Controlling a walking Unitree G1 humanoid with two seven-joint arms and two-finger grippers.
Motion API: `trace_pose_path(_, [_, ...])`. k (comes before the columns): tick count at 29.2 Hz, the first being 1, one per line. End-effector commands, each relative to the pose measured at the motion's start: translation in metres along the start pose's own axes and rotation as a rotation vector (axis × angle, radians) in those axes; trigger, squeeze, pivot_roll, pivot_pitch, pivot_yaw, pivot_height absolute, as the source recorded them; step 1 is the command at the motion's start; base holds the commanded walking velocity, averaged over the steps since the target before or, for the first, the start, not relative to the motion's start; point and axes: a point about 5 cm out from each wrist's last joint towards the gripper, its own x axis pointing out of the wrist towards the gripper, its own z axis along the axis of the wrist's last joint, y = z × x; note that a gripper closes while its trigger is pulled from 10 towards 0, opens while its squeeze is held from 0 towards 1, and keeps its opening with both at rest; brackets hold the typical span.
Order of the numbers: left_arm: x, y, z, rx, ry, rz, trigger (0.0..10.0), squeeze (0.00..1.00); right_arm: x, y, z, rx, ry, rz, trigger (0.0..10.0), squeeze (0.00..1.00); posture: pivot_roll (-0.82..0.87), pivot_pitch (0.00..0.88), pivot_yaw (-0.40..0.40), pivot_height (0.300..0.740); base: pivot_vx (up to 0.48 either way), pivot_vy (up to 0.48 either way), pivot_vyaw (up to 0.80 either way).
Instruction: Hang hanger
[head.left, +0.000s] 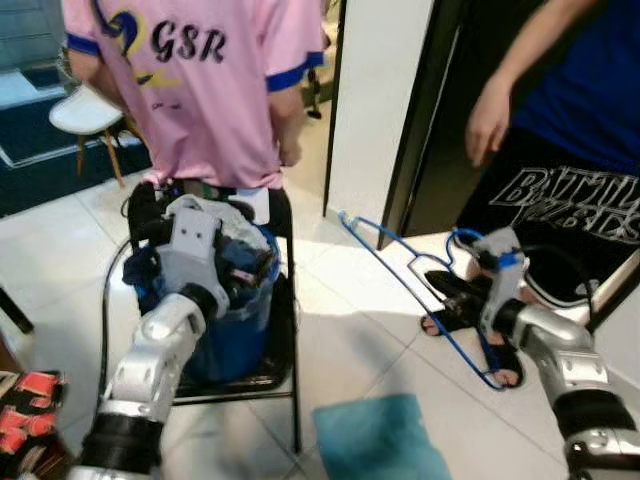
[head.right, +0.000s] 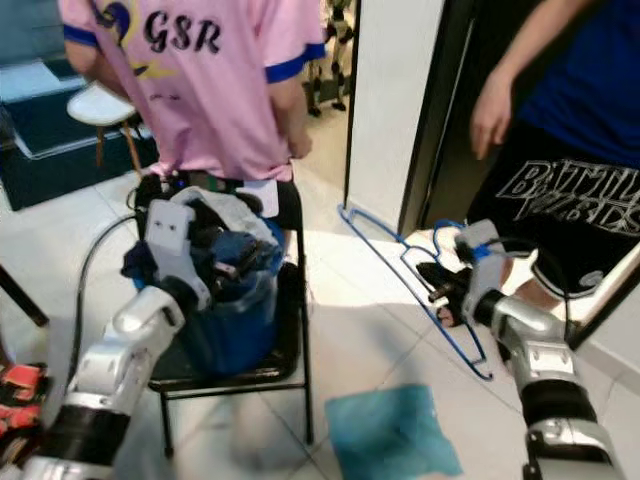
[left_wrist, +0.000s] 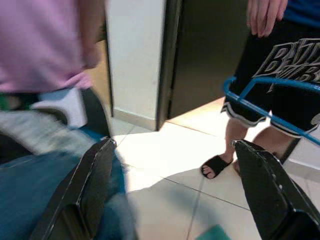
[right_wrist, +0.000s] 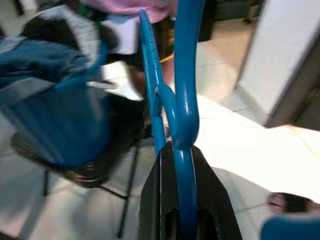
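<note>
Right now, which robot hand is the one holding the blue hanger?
The right gripper, near the person in black shorts: its fingers are shut on the blue hanger. The left gripper is open with nothing between its fingers, over the blue basket on the chair.

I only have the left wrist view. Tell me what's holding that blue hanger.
Observer: The right gripper is shut on the hanger, near its hook.
Operator: Say where my left gripper is.
Observer: The left gripper hangs open over a blue basket of clothes.
Operator: Tell me what the basket sits on.
Observer: A black folding chair, with a person in a pink shirt standing behind it.
</note>
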Motion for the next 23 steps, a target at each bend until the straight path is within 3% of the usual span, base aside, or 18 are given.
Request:
trace_pose_path(1, [-0.005,0.012,-0.007,0.006,0.026,0.036,10.0,0.0,0.003,0.005,-0.001,-0.008,0.009,0.015,10.0,0.0,0.06,0.0,-0.052,0.74,0.0,0.0,0.0])
trace_pose_path(2, [-0.005,0.012,-0.007,0.006,0.026,0.036,10.0,0.0,0.003,0.005,-0.001,-0.008,0.009,0.015,10.0,0.0,0.06,0.0,-0.052,0.74,0.0,0.0,0.0])
trace_pose_path(6, [-0.012,0.036,-0.023,0.067,0.115,0.131,10.0,0.0,0.002,0.006,-0.003,-0.01,0.019,0.016,10.0,0.0,0.05,0.0,-0.051,0.74,0.0,0.0,0.0])
trace_pose_path(10, [-0.014,0.043,-0.03,0.083,0.15,0.164,10.0,0.0,0.002,0.007,-0.003,-0.013,0.024,0.014,10.0,0.0,0.05,0.0,-0.051,0.74,0.0,0.0,0.0])
trace_pose_path(12, [-0.02,0.055,-0.045,0.112,0.223,0.228,10.0,0.0,0.003,0.009,-0.004,-0.015,0.028,0.011,10.0,0.0,0.03,0.0,-0.046,0.74,0.0,0.0,0.0])
trace_pose_path(23, [-0.015,0.057,-0.055,0.111,0.251,0.241,10.0,0.0,0.01,0.025,-0.005,-0.017,0.009,0.006,10.0,0.0,0.01,0.0,-0.043,0.74,0.0,0.0,0.0])
